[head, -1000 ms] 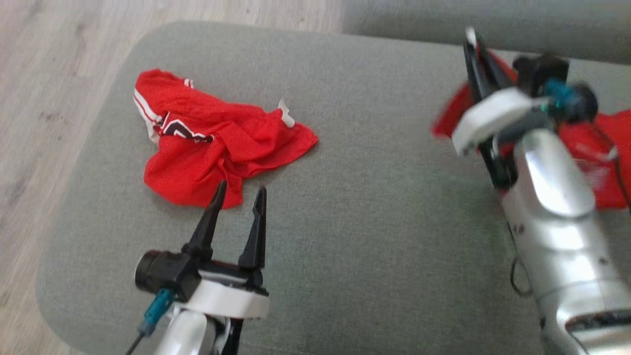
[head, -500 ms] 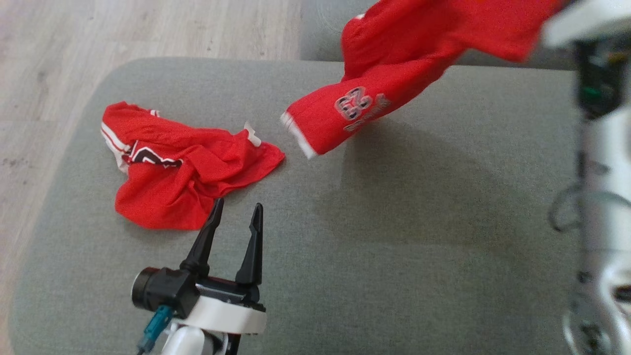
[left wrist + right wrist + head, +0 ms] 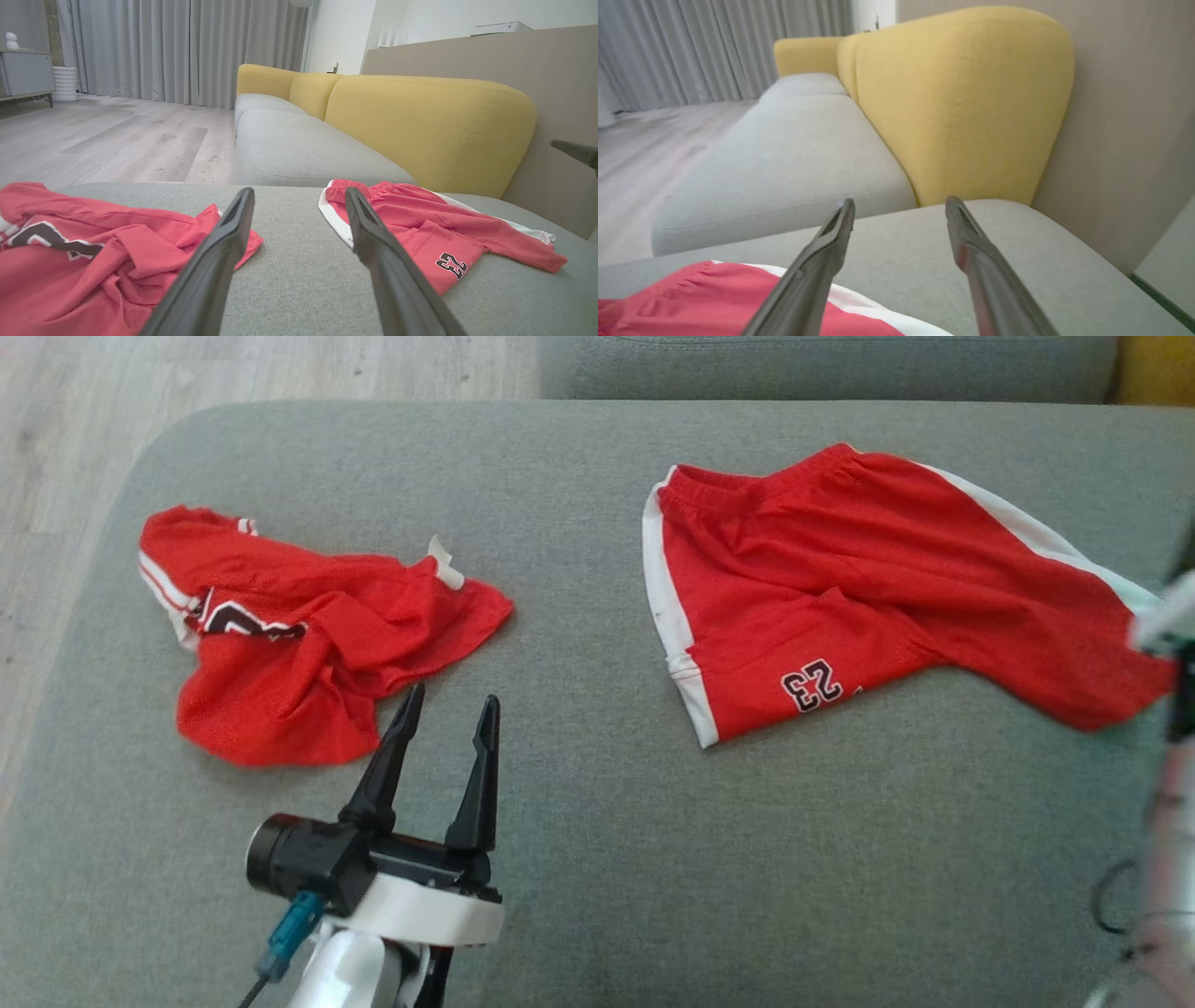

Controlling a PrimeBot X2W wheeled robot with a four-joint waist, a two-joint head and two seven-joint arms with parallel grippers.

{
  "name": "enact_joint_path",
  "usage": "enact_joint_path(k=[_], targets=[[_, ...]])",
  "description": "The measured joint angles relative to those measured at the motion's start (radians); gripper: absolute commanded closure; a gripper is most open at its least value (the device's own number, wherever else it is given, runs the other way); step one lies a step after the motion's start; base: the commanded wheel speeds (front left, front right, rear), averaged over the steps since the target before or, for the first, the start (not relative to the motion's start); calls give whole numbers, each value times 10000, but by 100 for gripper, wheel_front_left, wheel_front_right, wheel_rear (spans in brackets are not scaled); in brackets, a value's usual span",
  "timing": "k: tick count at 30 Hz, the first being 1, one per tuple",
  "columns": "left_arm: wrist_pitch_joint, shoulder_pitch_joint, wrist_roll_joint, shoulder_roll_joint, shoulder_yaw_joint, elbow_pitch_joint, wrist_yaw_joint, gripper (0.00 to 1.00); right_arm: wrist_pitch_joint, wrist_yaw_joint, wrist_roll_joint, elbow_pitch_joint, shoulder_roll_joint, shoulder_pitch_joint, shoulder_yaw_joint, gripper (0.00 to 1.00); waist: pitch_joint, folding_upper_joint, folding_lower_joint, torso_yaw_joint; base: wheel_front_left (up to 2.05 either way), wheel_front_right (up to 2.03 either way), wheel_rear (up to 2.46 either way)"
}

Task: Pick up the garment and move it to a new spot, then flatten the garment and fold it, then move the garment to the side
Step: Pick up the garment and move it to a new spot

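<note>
On the cushion [image 3: 579, 859] now — red shorts [image 3: 840, 579], out of the right pincer [image 3: 900, 205]

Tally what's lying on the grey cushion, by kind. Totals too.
Red shorts: 1
Crumpled red garment: 1
Total: 2

My head camera looks steeply down on the grey cushion [image 3: 597, 859] from well above. My left wrist camera sits low, just over that cushion, facing along it toward the yellow backrest [image 3: 420, 126] — it shares the red shorts [image 3: 420, 224] with the head view. My right wrist camera, equally low and nearer the backrest, catches the shorts' white-trimmed edge at its bottom.
</note>
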Motion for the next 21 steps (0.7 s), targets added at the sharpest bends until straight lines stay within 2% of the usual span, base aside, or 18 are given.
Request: enact_joint_path(k=[4, 8, 9, 11, 14, 17, 21], targets=[[0, -2, 33, -2, 153, 98, -40, 0, -838, 0, 63, -35, 616, -197, 773, 0, -85, 0, 0, -193, 0, 0, 0], [0, 1, 59, 0, 224, 98, -40, 0, -1532, 0, 966, -378, 694, 9, 2236, 0, -263, 0, -1, -420, 0, 0, 0], [0, 3, 59, 0, 226, 98, -40, 0, -1657, 0, 1482, -483, 686, 160, 2761, 0, -323, 0, -1, -468, 0, 0, 0], [0, 11, 59, -2, 222, 100, -40, 0, -1827, 0, 2541, -752, 690, 709, 3881, 0, -456, 0, -1, -545, 0, 0, 0], [0, 51, 59, 0, 219, 100, -29, 0, -1992, 0, 3358, -1392, 740, 2031, 5241, 0, -621, 0, -1, -645, 0, 0, 0], [0, 105, 59, 0, 215, 96, -29, 0, -2036, 0, 4071, -1944, 773, 3368, 6067, 0, -733, 0, -3, -685, 0, 0, 0], [0, 224, 59, 0, 199, 92, -29, 0, -2092, 0, 4209, -2466, 802, 4334, 6669, 0, -707, 0, -3, -622, 0, 0, 0]])
